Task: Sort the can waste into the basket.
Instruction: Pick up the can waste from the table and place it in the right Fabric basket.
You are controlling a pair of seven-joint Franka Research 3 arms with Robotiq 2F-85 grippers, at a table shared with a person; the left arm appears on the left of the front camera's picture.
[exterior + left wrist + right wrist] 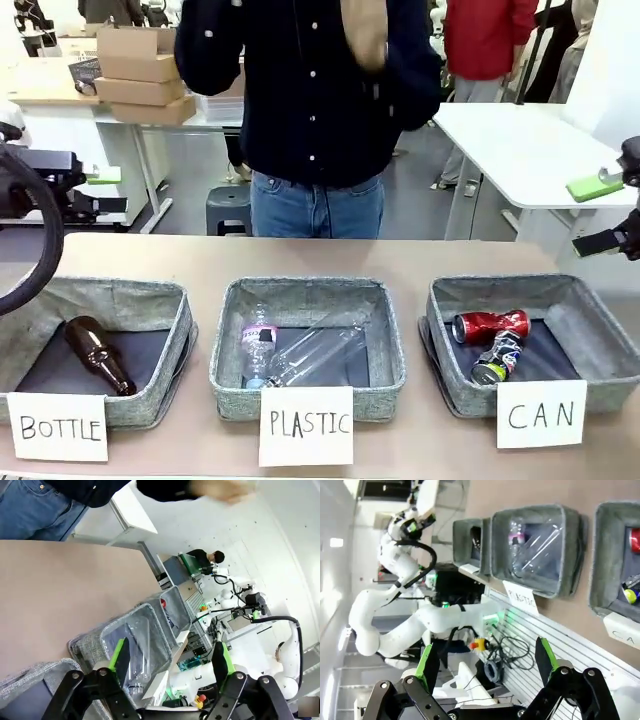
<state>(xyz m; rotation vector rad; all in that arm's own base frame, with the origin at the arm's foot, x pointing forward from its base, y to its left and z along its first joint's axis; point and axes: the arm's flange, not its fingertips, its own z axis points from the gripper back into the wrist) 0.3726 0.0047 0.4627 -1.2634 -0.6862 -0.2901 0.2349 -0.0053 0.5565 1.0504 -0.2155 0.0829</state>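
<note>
Left gripper [170,667]: fingers spread wide, nothing between the green pads [119,655]; raised above the table [55,595]. Ahead of and below its fingertips, the middle bin [100,640] with a clear plastic bottle [137,652] lying in it; just beyond that, a slice of the basket [175,605] with a touch of red inside. In the front view, left gripper [100,176] seen at the left edge, well above and behind the bin signed "BOTTLE" [95,345].

Right gripper [485,662]: fingers spread fully, empty, green pads [543,655] well apart. Held high and off the table's near edge. Past its fingertips, the "PLASTIC" bin; off to the side of that, the basket [600,555] with the red can [634,537] at the frame edge. In the front view, right gripper [605,215] at the right edge, up and back from the basket [460,375], not touching anything.

Task items, front view: red can [490,325] on its side, dented, in the basket signed "CAN" [541,413]. Black can [497,358] just in front of it, tilted, silver top toward the near wall, touching or nearly touching the red one. Both well below and clear of the right gripper.

Brown glass bottle [98,355] lying in the "BOTTLE" bin. Person [310,90] standing at the far side, one hand [365,35] raised, blurred.
</note>
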